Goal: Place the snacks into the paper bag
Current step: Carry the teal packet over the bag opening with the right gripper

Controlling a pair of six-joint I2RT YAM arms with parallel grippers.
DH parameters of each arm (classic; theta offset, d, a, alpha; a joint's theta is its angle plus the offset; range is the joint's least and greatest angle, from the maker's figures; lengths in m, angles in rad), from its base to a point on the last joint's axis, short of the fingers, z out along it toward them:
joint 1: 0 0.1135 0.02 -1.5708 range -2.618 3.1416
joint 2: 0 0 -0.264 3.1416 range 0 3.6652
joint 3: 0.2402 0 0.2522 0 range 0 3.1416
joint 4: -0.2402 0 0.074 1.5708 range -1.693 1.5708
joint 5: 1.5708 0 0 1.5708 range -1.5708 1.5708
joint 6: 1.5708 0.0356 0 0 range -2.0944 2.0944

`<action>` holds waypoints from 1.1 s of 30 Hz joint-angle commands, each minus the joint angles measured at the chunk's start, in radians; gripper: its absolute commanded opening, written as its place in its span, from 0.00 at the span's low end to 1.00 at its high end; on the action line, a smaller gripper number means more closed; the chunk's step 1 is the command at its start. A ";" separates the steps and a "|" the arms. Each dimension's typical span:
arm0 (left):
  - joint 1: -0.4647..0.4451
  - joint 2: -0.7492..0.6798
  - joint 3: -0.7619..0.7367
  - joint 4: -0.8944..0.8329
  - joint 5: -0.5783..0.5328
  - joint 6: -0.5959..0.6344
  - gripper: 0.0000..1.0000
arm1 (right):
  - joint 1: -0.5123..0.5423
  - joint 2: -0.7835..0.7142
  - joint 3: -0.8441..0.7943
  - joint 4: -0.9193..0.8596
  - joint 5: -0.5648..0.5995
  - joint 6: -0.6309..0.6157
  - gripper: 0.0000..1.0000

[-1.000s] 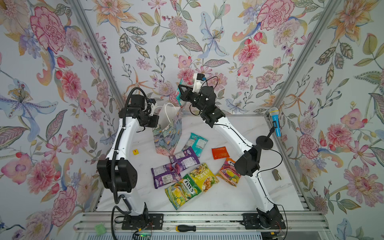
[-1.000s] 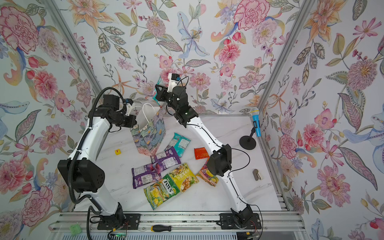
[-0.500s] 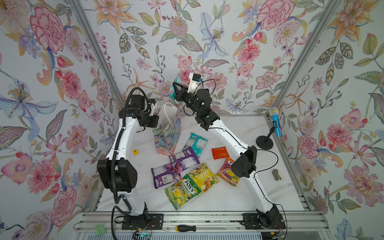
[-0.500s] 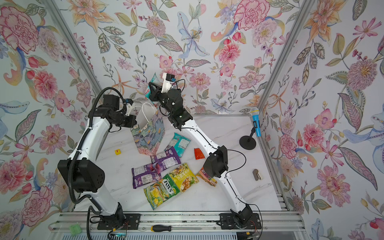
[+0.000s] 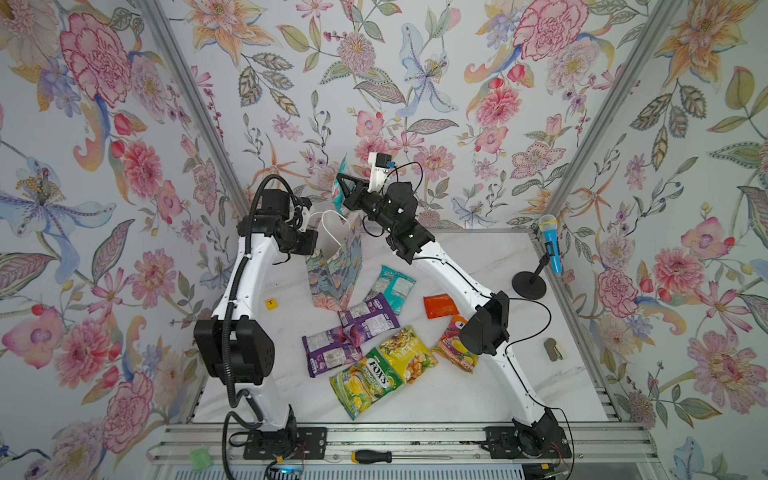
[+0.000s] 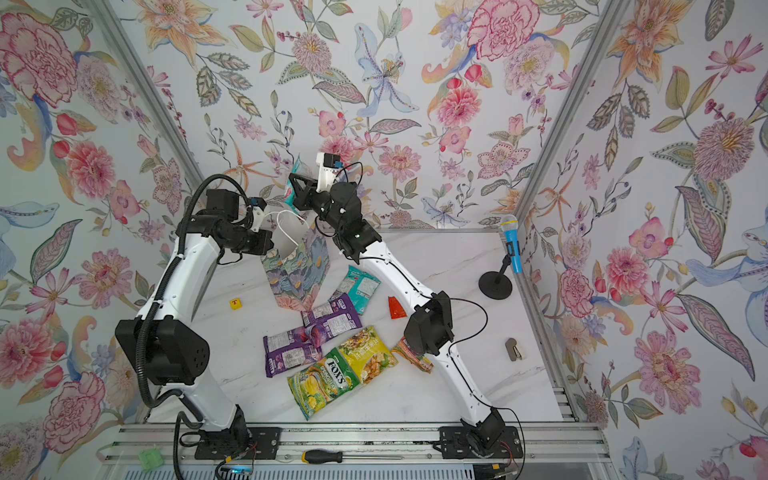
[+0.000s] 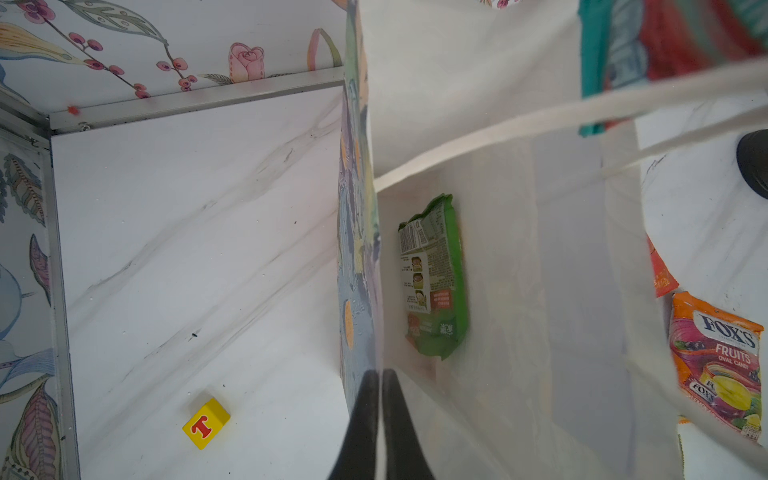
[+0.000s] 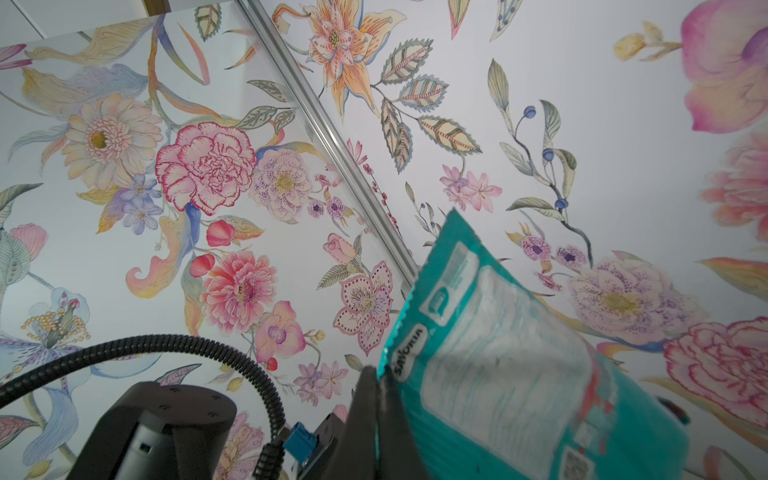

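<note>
- small yellow cube with a red T (image 5: pixel 271 304): loose on the white marble-look worktop (image 5: pixel 478 257), left of the bag; not a snack
- left end effector (image 7: pixel 380 376): jaws pressed together on one side wall of the small patterned paper bag (image 5: pixel 336 266) at its rim, one finger outside, one inside; bag stands at the back of the worktop, mouth up
- bag is thin paper; probably light and easy to tip or crease, so the rim pinch steadies it
- inside: one green plastic pouch (image 7: pixel 436 282) low against the white wall; nothing else seen in there
- right end effector (image 8: pixel 376 374): pinching the edge of a glossy teal pouch (image 8: pixel 519 374), held in the air above the bag mouth
- pouches look light, soft and slippery; the flat sealed edge is the best hold
- left on the worktop: two purple pouches (image 5: pixel 368 318), green FOX'S pouch (image 5: pixel 365 380), yellow pouch (image 5: pixel 407 353), second teal pouch (image 5: pixel 392 286), orange-red packet (image 5: pixel 439 305), orange FOX'S pouch (image 5: pixel 455 345)
</note>
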 commanded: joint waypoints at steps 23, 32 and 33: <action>0.006 -0.022 -0.016 -0.014 0.006 0.002 0.00 | 0.066 -0.266 -0.279 0.004 -0.065 -0.022 0.00; 0.006 -0.023 -0.019 -0.014 0.004 0.003 0.00 | 0.068 -0.272 -0.269 -0.047 -0.083 0.025 0.00; 0.006 -0.023 -0.019 -0.013 0.004 0.003 0.00 | 0.069 -0.275 -0.275 -0.050 -0.085 0.029 0.00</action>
